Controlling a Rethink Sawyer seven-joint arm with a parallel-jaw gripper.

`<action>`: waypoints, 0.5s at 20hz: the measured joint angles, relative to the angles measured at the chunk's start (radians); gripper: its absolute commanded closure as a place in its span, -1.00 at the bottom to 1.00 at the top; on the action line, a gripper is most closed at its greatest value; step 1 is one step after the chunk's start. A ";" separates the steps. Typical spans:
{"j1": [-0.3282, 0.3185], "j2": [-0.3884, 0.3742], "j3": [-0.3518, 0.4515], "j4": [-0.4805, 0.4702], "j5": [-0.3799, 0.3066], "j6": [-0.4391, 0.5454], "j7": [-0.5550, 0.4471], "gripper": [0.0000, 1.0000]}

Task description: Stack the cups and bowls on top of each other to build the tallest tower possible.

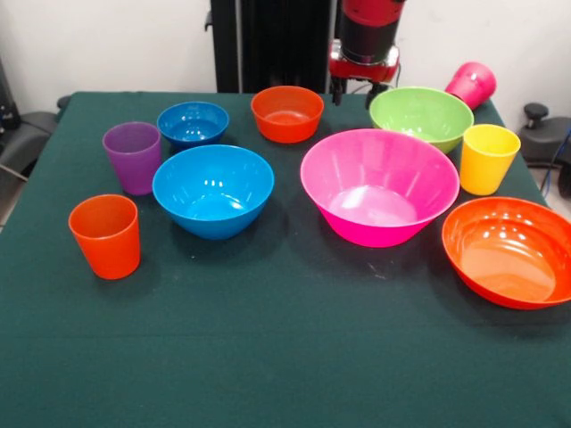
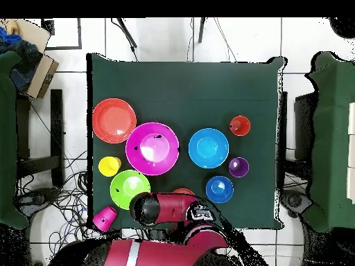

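**Nothing stacked yet**

I see my gripper [image 1: 354, 92] low between the small orange plastic bowl [image 1: 287, 113] and the green one; I cannot tell how it stands. The big pink plastic bowl [image 1: 379, 185] sits mid-table, bowls and cups all around it. The magenta plastic cup [image 1: 472, 84] lies tipped at the table's edge.

A robotics lab: a red and black arm [image 2: 173, 208] stands at a desk [image 1: 285, 357] draped in dark green cloth, on a white tiled floor [image 2: 69, 118] strewn with cables [image 2: 52, 197]. Bare white walls [image 1: 107, 45], a cardboard box [image 2: 35, 66] at one side.
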 measured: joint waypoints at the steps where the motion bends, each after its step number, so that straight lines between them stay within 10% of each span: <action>1: -0.001 0.000 0.000 0.000 0.000 0.000 0.000 -1.00; 10: -0.007 0.000 0.001 -0.008 0.000 0.000 0.000 -1.00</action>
